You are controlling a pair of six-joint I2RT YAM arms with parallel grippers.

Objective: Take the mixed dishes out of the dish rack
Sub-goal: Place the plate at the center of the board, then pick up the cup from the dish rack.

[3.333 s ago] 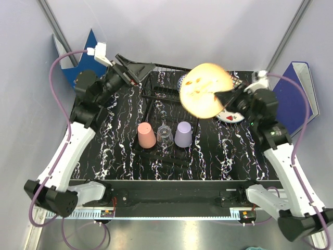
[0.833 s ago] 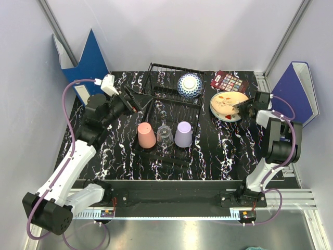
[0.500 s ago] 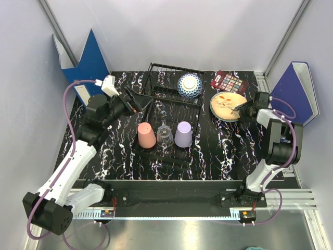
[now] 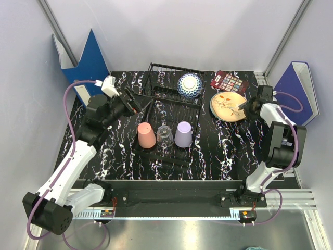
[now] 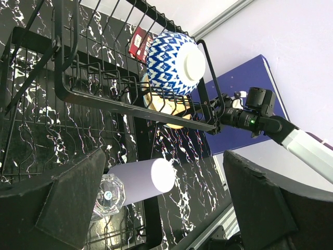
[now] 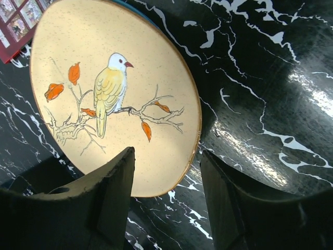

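1. Top view: my left end effector [image 4: 138, 100] hovers at the left edge of the dish rack [image 4: 171, 66], fingers spread wide and empty. A salmon-pink cup [image 4: 146, 135], a clear glass cup [image 4: 165, 136] and a lavender cup [image 4: 183, 134] stand in the rack's near part.
2. Left wrist view: the blue-and-white bowl [image 5: 174, 62] is seen upside down in the raised basket.
3. Right wrist view: my right end effector [image 6: 166, 156] is unclamped, fingers parted either side of the cream plate's [image 6: 114, 88] near rim. The plate lies outside the rack, beside the dark red palette [image 4: 229, 82]. Its bird-and-leaf pattern is legible only here.

Your black wire rack [image 4: 165, 92], patterned bowl [image 4: 189, 84] upside down at back, pink cup [image 4: 146, 135], clear cup [image 4: 165, 136], lavender cup [image 4: 183, 134] inverted nearer you, cream bird plate [image 4: 228, 105] flat alongside, perhaps stacked
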